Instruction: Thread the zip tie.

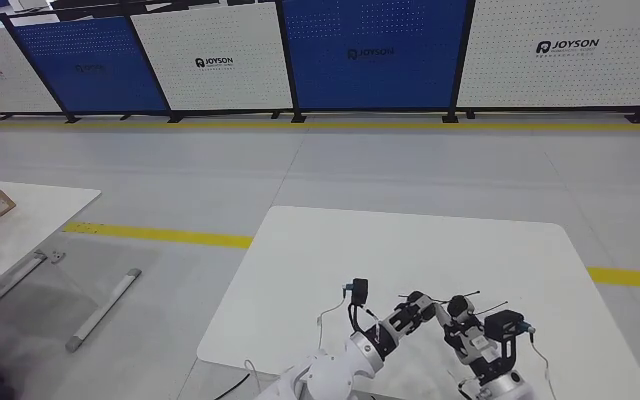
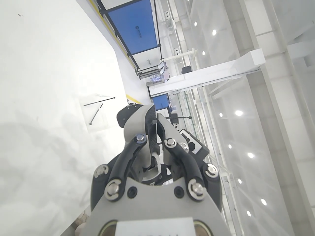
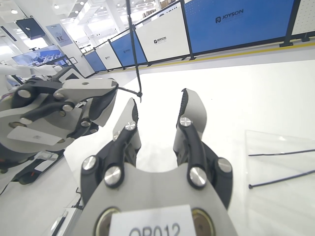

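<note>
My left gripper (image 3: 113,90) pinches the zip tie (image 3: 133,45), holding it up before my right gripper (image 3: 158,95), which is spread wide, seemingly to receive it.

The zip tie (image 3: 133,37), pinched by the left gripper (image 3: 112,92), stands just ahead of the right gripper's (image 3: 158,95) spread fingers (image 3: 194,106). Passage lies beside it over the table (image 3: 246,94), with the spare zip ties (image 3: 280,152) well aside.
</note>
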